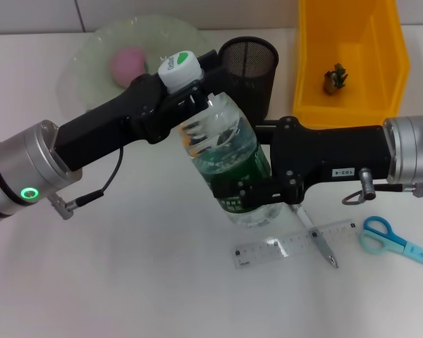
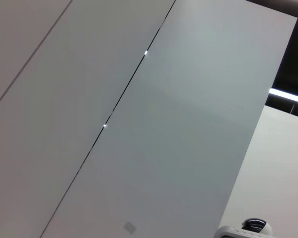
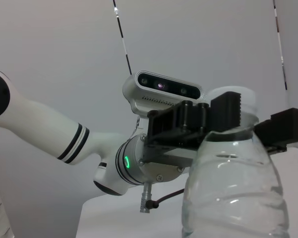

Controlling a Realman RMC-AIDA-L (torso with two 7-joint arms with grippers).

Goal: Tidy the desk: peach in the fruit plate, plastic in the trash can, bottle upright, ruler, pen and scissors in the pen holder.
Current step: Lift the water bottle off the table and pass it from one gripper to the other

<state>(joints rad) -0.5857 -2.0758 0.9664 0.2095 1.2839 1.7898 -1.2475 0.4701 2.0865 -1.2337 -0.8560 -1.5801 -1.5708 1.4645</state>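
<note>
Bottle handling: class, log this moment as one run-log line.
bottle tilted above desk | left gripper closing at cap | right gripper shut on lower body | ruler, pen, scissors on desk

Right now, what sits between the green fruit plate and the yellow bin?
In the head view, the black mesh pen holder stands between the fruit plate and the yellow bin.

You had little legible text to check. On the right arm [image 1: 338, 162], a small white sticker [image 1: 345, 172] carried digits that appeared upside down and read roughly as "103-4"; the exact figures could not be confirmed. The bottle [image 1: 229, 165] cap [image 1: 180, 68] bore a green mark with lettering too small to read. The bottle's green label [image 1: 243, 186] showed white print, illegible. The ruler [image 1: 296, 243] showed graduation marks, its numerals unreadable.
</note>
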